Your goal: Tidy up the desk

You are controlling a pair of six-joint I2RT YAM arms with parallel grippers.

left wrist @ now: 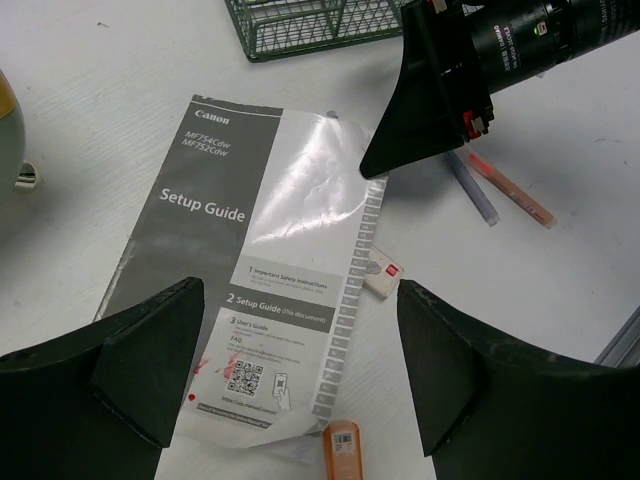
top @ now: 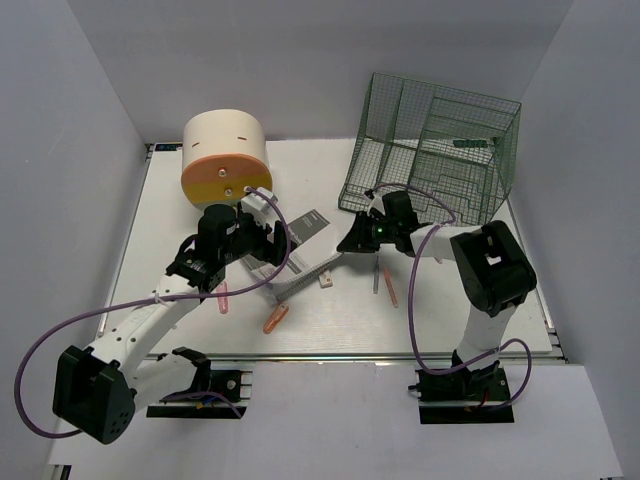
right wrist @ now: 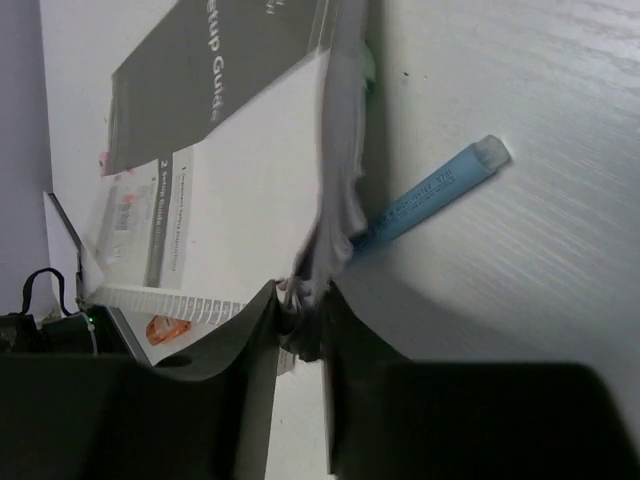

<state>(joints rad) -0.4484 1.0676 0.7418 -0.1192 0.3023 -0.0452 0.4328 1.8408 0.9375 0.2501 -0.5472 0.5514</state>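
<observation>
the desk (top: 450, 310) lies flat under both arms, rail along its near edge. green wire rack (top: 440, 140) sits far right; i can't read its contents through the mesh. round drawer box (top: 225, 150) far left, inside hidden from me. setup guide (left wrist: 270, 250) lies between them. right gripper (right wrist: 300, 300) pinched on the guide's edge, blue pen (right wrist: 430, 195) just beside. left gripper (left wrist: 300, 310) spread wide above the guide.

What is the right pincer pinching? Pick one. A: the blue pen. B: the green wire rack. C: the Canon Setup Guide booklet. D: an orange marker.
C: the right wrist view shows the right pincer closed on the edge of the Canon Setup Guide booklet.
</observation>
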